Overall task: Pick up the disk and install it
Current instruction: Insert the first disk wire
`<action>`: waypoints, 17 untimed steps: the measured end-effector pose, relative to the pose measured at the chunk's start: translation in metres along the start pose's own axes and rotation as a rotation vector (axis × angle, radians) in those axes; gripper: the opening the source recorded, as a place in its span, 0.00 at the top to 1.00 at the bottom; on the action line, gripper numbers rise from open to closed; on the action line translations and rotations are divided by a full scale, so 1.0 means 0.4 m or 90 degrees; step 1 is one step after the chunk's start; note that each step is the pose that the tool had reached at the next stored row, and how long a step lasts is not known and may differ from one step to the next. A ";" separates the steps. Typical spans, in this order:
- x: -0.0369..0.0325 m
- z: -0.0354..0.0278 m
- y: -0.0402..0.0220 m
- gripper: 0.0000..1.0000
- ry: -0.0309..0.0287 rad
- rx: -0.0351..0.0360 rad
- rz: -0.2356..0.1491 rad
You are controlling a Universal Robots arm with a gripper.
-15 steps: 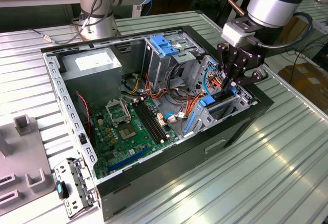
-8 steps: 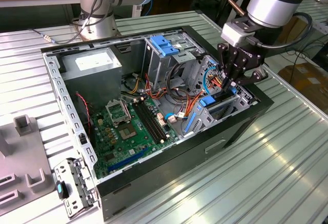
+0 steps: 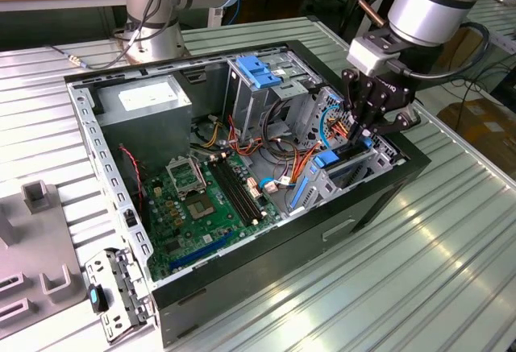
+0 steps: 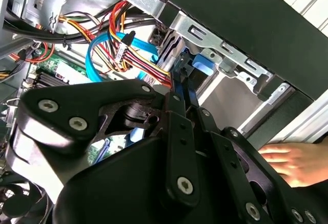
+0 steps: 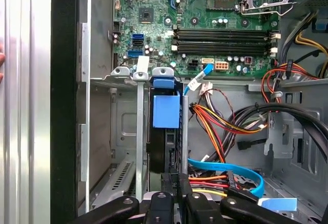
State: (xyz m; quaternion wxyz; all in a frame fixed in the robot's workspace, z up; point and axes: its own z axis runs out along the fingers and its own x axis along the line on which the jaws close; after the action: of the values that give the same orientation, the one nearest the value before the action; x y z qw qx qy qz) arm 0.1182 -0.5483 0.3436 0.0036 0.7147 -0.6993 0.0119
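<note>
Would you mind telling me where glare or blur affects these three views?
In the exterior view, light glares off the ribbed metal table; in the second wrist view the gripper looms large and soft; the first wrist view is evenly lit, the disk sharp.

In the second wrist view the black gripper (image 4: 180,88) reaches into the open computer case (image 4: 246,14), its jaws close together around the thin edge of the blue-railed disk (image 4: 197,64) in a metal bay. Coloured wires (image 4: 134,49) and a blue cable (image 4: 97,49) lie beside it. A hand (image 4: 296,161) rests outside the case.
</note>
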 end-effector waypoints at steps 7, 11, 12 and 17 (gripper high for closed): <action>0.004 0.006 0.000 0.84 -0.0014 -0.0001 0.000; 0.004 0.007 0.000 0.84 -0.0015 -0.0001 0.000; 0.004 0.008 0.000 0.84 -0.0023 0.0000 0.000; 0.005 -0.013 0.000 0.76 -0.0015 -0.0001 0.000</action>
State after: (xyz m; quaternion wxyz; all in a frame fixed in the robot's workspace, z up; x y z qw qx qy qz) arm 0.1182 -0.5501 0.3487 0.0028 0.7147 -0.6994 0.0110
